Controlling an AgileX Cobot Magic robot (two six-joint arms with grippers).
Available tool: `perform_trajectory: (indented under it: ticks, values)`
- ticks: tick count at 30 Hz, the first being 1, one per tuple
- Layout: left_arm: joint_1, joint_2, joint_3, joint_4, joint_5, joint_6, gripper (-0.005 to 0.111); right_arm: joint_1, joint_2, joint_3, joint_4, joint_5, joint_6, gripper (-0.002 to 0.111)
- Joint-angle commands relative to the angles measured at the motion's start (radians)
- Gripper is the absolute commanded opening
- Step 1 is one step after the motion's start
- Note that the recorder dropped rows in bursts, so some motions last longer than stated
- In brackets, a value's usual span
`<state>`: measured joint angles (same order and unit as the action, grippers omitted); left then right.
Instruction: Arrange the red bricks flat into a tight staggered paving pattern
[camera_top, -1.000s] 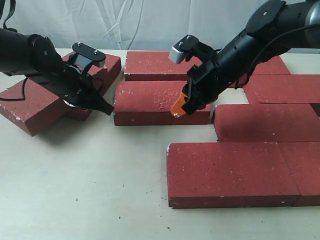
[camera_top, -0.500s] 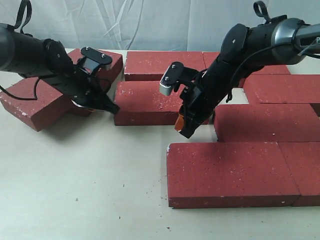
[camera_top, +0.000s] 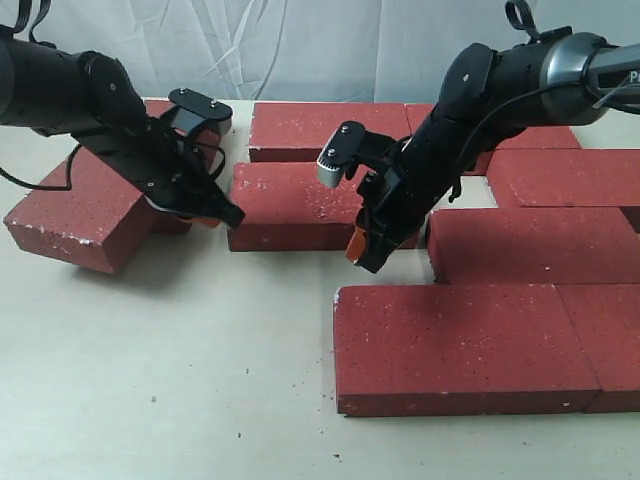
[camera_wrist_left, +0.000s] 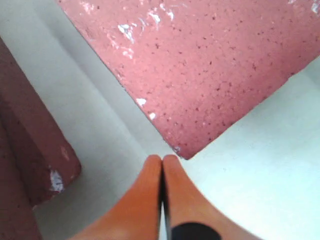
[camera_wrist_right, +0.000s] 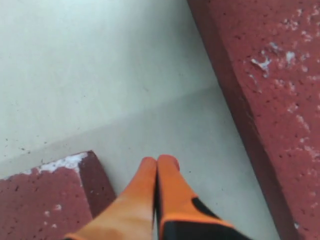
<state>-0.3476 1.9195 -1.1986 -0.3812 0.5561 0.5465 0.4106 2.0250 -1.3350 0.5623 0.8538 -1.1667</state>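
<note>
Since 1 second ago my right end effector (camera_top: 362, 255) has come down off the top of the middle brick (camera_top: 290, 198) to its near right corner. It now sits over the open table between that brick and the near row. My left arm has swung in, and the loose brick (camera_top: 75, 215) on the far left has turned a little.

Both end effectors are closed with nothing between them, the orange tips pressed together. My left end effector (camera_top: 224, 213) points at the near left corner of the middle brick. I cannot tell whether it touches.

Of the red bricks, I judge about 6 to be laid. There are 2 in the far row (camera_top: 320, 128), 2 staggered on the right, and 2 in the near row (camera_top: 460, 345). These lie flat and close together on the tabletop (camera_top: 200, 390).

The middle brick is flat but still stands off from its right neighbour and does not line up with those rows, so I judge it needs closing up. The loose brick lies askew, well left of the pattern. Another brick behind my left arm is mostly hidden. Both are still to be placed.
</note>
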Motion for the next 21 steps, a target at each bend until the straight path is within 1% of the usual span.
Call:
perform_trajectory:
  ticks: [1, 5, 8, 10, 14, 18, 21]
  values:
    - [-0.004, -0.016, -0.002, -0.018, 0.011, -0.007, 0.0, -0.001, -0.007, -0.016, 0.01, 0.026, 0.001, -0.001]
    - [-0.02, -0.002, 0.006, -0.025, -0.005, -0.003, 0.0, -0.001, 0.006, -0.016, -0.003, 0.026, 0.001, -0.001]
    - [-0.029, 0.023, 0.006, -0.012, -0.056, -0.003, 0.0, -0.001, 0.028, -0.016, -0.003, 0.002, 0.001, -0.001]
    - [-0.033, 0.029, 0.006, -0.015, -0.087, -0.003, 0.0, -0.001, 0.04, -0.016, -0.003, -0.028, 0.001, -0.001]
    - [-0.033, 0.042, 0.006, -0.02, -0.102, -0.003, 0.0, -0.001, 0.057, -0.016, -0.003, -0.091, 0.001, -0.001]
    - [-0.033, 0.071, 0.006, -0.037, -0.176, -0.003, 0.0, -0.001, 0.059, -0.016, -0.001, -0.142, 0.005, -0.001]
    - [-0.033, 0.085, 0.006, -0.037, -0.191, 0.007, 0.0, -0.001, 0.059, -0.016, -0.02, -0.18, 0.023, -0.001]
